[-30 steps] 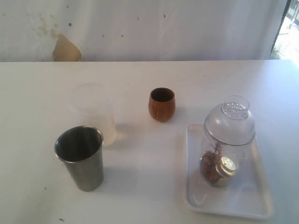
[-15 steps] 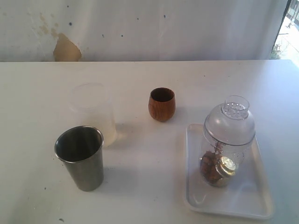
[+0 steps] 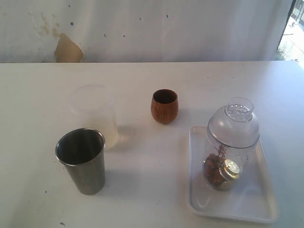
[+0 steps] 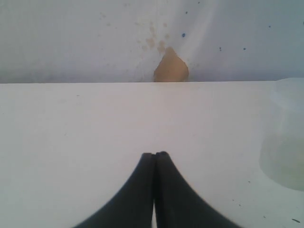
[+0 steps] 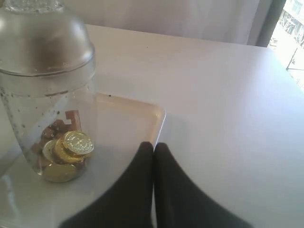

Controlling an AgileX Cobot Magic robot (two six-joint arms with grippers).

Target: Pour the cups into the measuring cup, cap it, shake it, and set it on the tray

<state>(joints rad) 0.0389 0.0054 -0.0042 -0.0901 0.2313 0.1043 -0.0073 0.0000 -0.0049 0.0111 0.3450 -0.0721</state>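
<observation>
The brown wooden cup (image 3: 165, 106) stands mid-table and the steel tumbler (image 3: 81, 159) at the front left, both upright. On the white tray (image 3: 256, 204) at the right stands the clear measuring cup (image 3: 231, 152), upright under a domed clear lid (image 3: 233, 124), with gold coins (image 5: 66, 152) and brown bits inside. My right gripper (image 5: 154, 145) is shut and empty, over the tray's (image 5: 142, 114) edge and beside the measuring cup (image 5: 47, 95). Shut and empty too, my left gripper (image 4: 155, 154) hangs over bare table. Neither gripper shows in the exterior view.
A frosted unmarked plastic cup (image 3: 95, 114) stands behind the steel tumbler; in the left wrist view the frosted cup (image 4: 285, 137) is off to one side of my gripper. A white wall with a tan patch (image 3: 66, 50) backs the table.
</observation>
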